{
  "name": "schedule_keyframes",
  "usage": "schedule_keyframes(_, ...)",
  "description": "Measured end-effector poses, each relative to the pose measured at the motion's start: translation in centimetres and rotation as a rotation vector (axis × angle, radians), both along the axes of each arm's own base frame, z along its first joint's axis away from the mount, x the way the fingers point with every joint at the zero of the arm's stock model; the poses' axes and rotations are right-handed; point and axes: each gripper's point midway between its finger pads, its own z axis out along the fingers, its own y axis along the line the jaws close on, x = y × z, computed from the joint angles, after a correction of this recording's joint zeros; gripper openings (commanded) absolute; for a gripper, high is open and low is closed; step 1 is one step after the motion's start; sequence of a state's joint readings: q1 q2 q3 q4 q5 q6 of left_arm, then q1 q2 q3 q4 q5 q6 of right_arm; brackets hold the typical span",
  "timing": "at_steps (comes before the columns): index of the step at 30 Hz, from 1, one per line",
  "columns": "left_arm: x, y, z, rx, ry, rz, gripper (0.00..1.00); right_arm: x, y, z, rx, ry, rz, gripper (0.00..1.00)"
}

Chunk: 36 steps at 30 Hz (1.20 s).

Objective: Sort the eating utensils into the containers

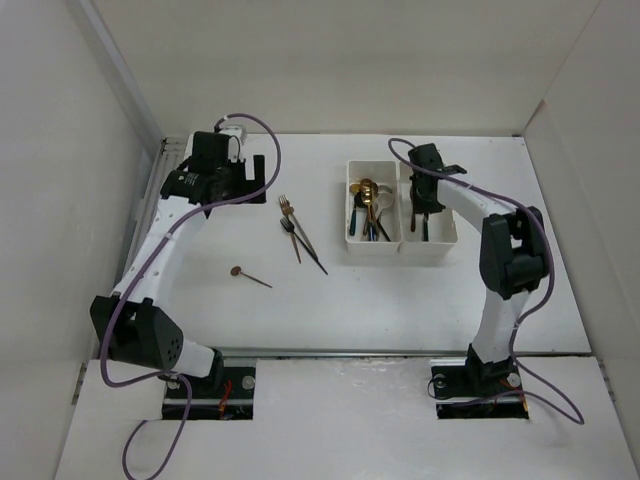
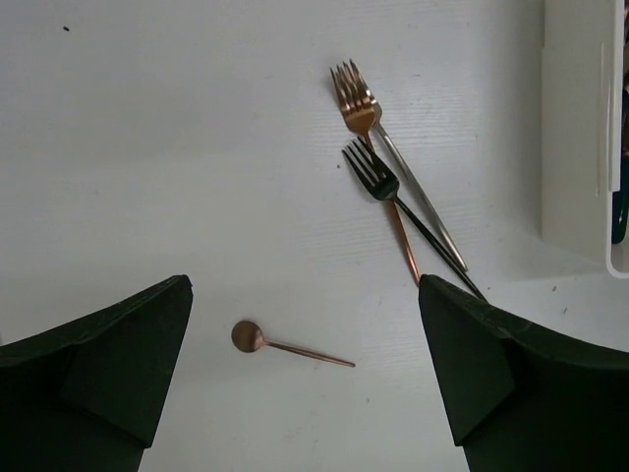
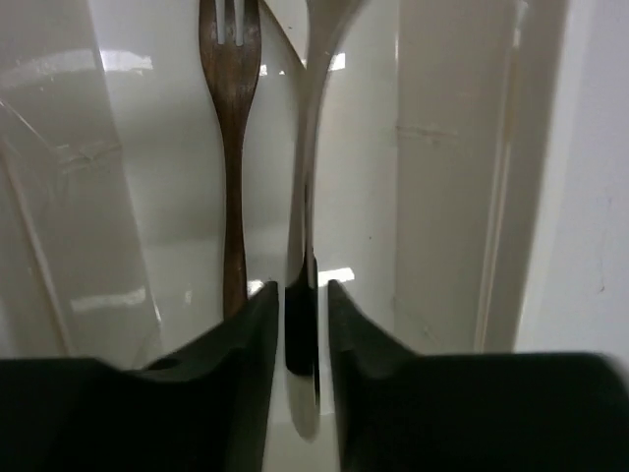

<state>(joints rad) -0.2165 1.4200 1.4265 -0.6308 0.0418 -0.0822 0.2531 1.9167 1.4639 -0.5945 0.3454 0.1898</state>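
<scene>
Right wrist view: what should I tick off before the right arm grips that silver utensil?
1. Right jaws slightly open around the silver utensil: ok.
2. Utensil lying loose inside the right bin, between its walls: ok.
3. Utensil clear of the wooden fork beside it: ok, a gap shows.
4. Utensil is a fork like its neighbour: cannot tell, its head is cut off by the frame.
5. Left jaws open and away from the bins, beyond the copper spoon: ok.
</scene>
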Motion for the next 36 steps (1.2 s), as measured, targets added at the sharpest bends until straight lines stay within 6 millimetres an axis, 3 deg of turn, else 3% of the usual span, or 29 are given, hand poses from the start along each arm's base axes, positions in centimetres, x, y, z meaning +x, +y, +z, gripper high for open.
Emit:
schedule_keyframes(3,-0.2,-0.5,-1.0,-0.011,0.018,-0.027,0.96,0.0,0.0,-0.7,-0.017,0.029,0.008,0.56)
schedule_keyframes(9,-0.5,-2.3,-5.5,-0.012,0.129,-0.096,0.89,0.0,-0.4,0.8,-0.027,0.007,-0.012,0.62)
schedule_keyframes(12,-0.6,-3.0,-7.9,0.0,0.191,-0.118,0.86,-0.3,-0.5,3.3,-0.023,-0.049,-0.053,0.68)
schedule_keyframes(14,-0.6,-2.8,-8.9,0.008,0.218,-0.113,0.86,-0.7,0.7,6.4,-0.007,-0.125,-0.044,0.73)
schedule_keyframes(16,-0.3,-1.3,-9.1,0.013,0.222,-0.071,0.86,-1.5,4.0,10.2,0.021,-0.227,0.017,0.77)
schedule_keyframes(18,0.4,1.4,-8.8,0.02,0.206,0.013,0.86,-3.3,9.9,13.7,0.08,-0.324,0.149,0.77)
schedule_keyframes(20,0.9,5.1,-8.5,0.032,0.185,0.133,0.87,-6.4,17.9,16.0,0.187,-0.379,0.345,0.77)
schedule_keyframes(22,0.5,9.0,-8.5,0.033,0.184,0.266,0.89,-10.0,25.8,16.5,0.288,-0.368,0.544,0.78)
schedule_keyframes(25,-0.9,15.5,-8.3,0.012,0.179,0.495,0.89,-13.3,35.1,14.1,0.347,-0.295,0.742,0.82)
schedule_keyframes(27,-1.9,19.3,-8.0,-0.009,0.169,0.63,0.89,-14.5,40.3,10.9,0.341,-0.243,0.835,0.82)
schedule_keyframes(29,-3.1,22.5,-7.8,-0.03,0.161,0.744,0.89,-15.5,44.1,7.0,0.316,-0.183,0.905,0.83)
schedule_keyframes(31,-4.0,24.6,-7.8,-0.05,0.158,0.816,0.89,-16.7,46.8,3.0,0.29,-0.12,0.959,0.83)
schedule_keyframes(33,-4.4,25.3,-7.8,-0.066,0.158,0.841,0.89,-17.9,48.4,-0.2,0.272,-0.068,0.998,0.83)
schedule_keyframes(36,-4.5,24.8,-8.0,-0.091,0.163,0.826,0.89,-19.1,48.8,-3.5,0.234,-0.015,1.021,0.83)
